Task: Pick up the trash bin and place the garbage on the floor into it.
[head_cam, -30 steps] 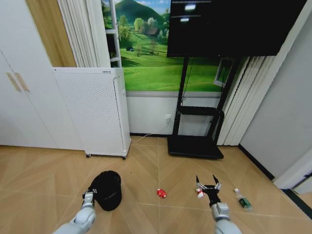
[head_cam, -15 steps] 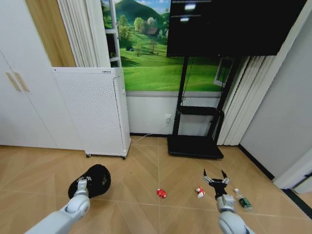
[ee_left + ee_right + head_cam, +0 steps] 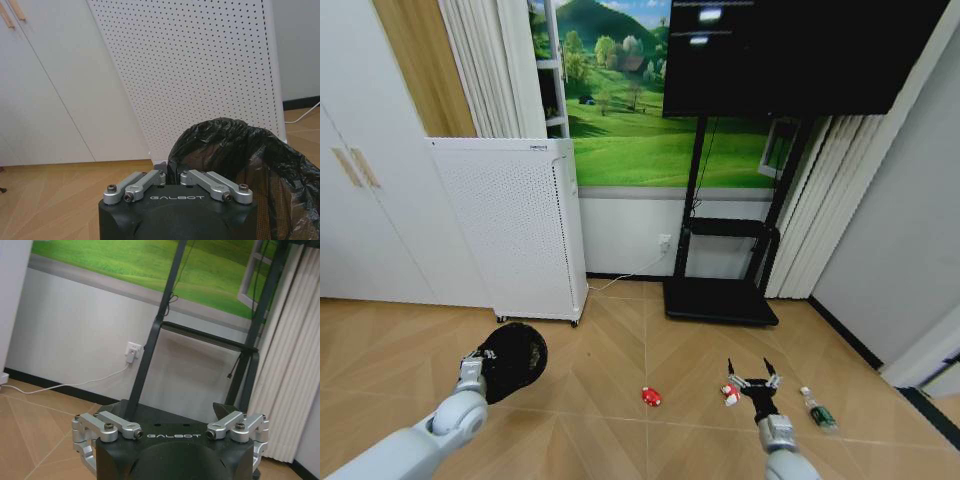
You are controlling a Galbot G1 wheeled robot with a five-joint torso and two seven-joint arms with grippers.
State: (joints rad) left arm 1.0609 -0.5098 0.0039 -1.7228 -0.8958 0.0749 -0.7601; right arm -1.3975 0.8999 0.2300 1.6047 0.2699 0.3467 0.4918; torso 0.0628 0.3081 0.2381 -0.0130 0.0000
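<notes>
Wood herringbone floor [image 3: 610,350], white perforated appliance [image 3: 515,225] and TV stand [image 3: 722,300] along the back wall. Left gripper [image 3: 477,362] clamped on the rim of the trash bin [image 3: 513,360], bin lifted off the floor and tilted, black liner inside. Right gripper [image 3: 752,381] fingers spread apart, hovering above the red-and-white wrapper [image 3: 729,394]. Red wad [image 3: 650,397] mid-floor, bottle [image 3: 817,410] toward the right wall.

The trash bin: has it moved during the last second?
Yes. The trash bin, held by the left gripper, rose leftward, nearer the white perforated appliance.
</notes>
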